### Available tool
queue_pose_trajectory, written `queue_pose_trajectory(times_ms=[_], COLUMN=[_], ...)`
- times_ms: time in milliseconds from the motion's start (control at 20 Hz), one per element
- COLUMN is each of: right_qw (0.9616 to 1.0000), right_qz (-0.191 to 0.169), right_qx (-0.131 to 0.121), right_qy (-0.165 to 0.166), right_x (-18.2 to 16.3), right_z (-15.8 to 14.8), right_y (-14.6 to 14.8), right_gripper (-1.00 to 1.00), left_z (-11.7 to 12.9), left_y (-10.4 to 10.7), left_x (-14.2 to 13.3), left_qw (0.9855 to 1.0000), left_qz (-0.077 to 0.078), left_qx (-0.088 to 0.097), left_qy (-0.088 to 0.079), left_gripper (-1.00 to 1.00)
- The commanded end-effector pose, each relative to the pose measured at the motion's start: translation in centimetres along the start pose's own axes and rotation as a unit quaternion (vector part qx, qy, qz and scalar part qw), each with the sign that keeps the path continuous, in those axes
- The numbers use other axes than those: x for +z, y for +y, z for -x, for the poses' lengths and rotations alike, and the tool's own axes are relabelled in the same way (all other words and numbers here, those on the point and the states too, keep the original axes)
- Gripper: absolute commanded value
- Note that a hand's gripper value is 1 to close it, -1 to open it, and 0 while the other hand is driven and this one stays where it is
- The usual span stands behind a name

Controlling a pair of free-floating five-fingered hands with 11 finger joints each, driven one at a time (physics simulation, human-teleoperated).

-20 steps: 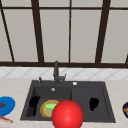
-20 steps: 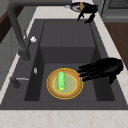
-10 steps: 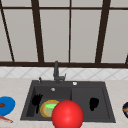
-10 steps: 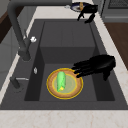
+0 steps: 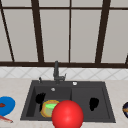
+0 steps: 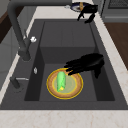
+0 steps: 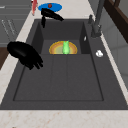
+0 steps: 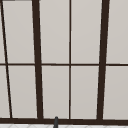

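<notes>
i'm bringing the left hand (image 6: 86, 63), fingers stretched flat and holding nothing, over the green vegetable (image 6: 60, 80) on the yellow-rimmed plate (image 6: 76, 88) at lower centre of the sink (image 6: 67, 32), so i judge it needs lowering and closing, while the right hand (image 5: 93, 103) is hanging loosely open.

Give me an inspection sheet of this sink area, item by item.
Surface: dark single-basin sink with a flat drainboard at right, set in a pale speckled counter; faucet at the back.
Job's things: green vegetable lying on an orange-rimmed plate in the basin.
Clutter: blue plate on the counter at left; dark bowl at right; red ball at the front edge.
Hands: left hand over the plate's edge, fingers straight, tips near the vegetable; right hand in the air above the flat drainboard, fingers relaxed.
Cables: nothing seen.
Surroundings: window with dark bars above a tiled strip.
</notes>
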Motion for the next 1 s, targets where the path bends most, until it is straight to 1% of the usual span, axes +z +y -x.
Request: queue_pose_trajectory(times_ms=[0, 200, 250, 350, 500, 600, 650, 700, 800, 850, 950], right_qw=[1.0, 1.0, 1.0, 1.0, 1.0, 1.0, 1.0, 1.0, 1.0, 1.0, 1.0], right_qz=[0.0, 0.0, 0.0, 0.0, 0.0, 0.0, 0.0, 0.0, 0.0, 0.0, 0.0], right_qx=[0.0, 0.0, 0.0, 0.0, 0.0, 0.0, 0.0, 0.0, 0.0, 0.0, 0.0], right_qy=[0.0, 0.0, 0.0, 0.0, 0.0, 0.0, 0.0, 0.0, 0.0, 0.0, 0.0], right_x=[0.0, 0.0, 0.0, 0.0, 0.0, 0.0, 0.0, 0.0, 0.0, 0.0, 0.0], right_z=[0.0, 0.0, 0.0, 0.0, 0.0, 0.0, 0.0, 0.0, 0.0, 0.0, 0.0], right_y=[0.0, 0.0, 0.0, 0.0, 0.0, 0.0, 0.0, 0.0, 0.0, 0.0, 0.0], right_gripper=[0.0, 0.0, 0.0, 0.0, 0.0, 0.0, 0.0, 0.0, 0.0, 0.0, 0.0], left_z=[2.1, 4.1, 4.3, 5.0, 6.2, 7.5, 8.2, 8.8, 10.0, 10.5, 11.2], left_y=[-1.3, -2.6, -2.6, -3.0, -3.6, -4.4, -5.0, -5.6, -6.7, -7.4, -9.0], left_x=[-1.4, -2.6, -2.8, -3.1, -3.7, -4.2, -4.8, -5.3, -6.2, -6.6, -7.0], left_qw=[0.9994, 0.9986, 0.9979, 0.9966, 0.9942, 0.9934, 0.9941, 0.9944, 0.9949, 0.9953, 0.9961], left_qz=[0.003, 0.008, 0.009, 0.012, 0.015, 0.016, 0.022, 0.025, 0.028, 0.028, 0.021], left_qx=[0.033, 0.053, 0.064, 0.082, 0.107, 0.113, 0.106, 0.102, 0.096, 0.092, 0.085], left_qy=[0.004, 0.004, 0.004, 0.005, 0.007, 0.007, 0.008, 0.01, 0.011, 0.011, 0.009], left_gripper=[-1.0, -1.0, -1.0, -1.0, -1.0, -1.0, -1.0, -1.0, -1.0, -1.0, -1.0])
